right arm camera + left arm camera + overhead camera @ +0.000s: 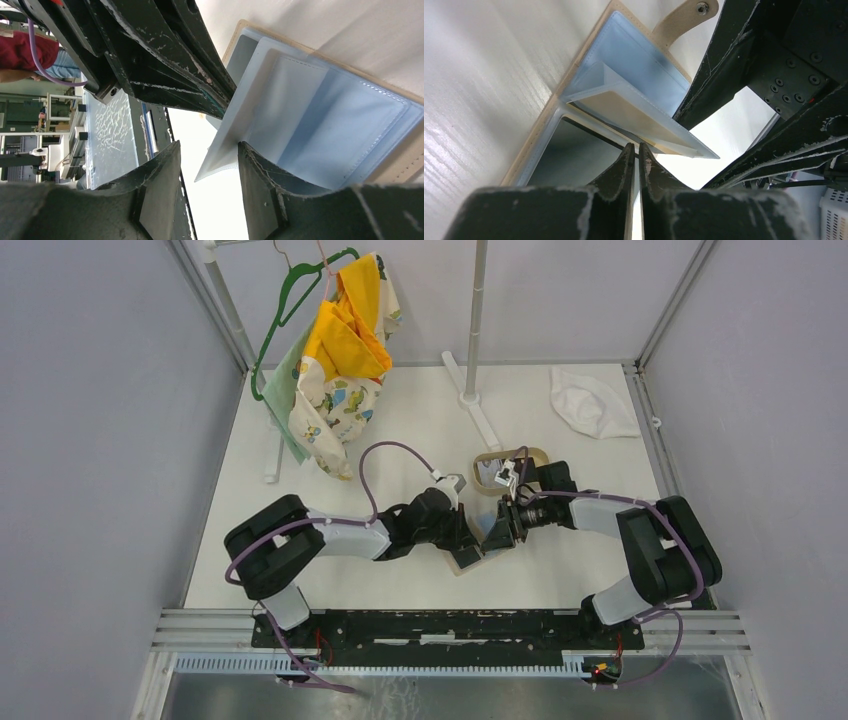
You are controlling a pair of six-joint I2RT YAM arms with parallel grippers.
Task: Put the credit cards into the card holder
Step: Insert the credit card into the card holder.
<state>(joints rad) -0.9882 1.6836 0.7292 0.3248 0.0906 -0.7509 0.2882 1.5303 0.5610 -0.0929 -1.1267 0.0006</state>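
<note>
**Status: card holder (468, 558) open on bench (420, 420)**

It lies flat btwn both arms, blue inside facing up. One clear sleeve leaf (270, 110) stands raised. R pincer (207, 150): released, fingers either side of the leaf corner. L pincer (636, 150): fully closed, tips at the leaf edge. Cannot tell if it grips.

card holder (466, 561): boxed in by L arm (345, 537) + R arm (600, 512) | tray (479, 464) just behind | free: table (400, 420) ctr-front
</note>
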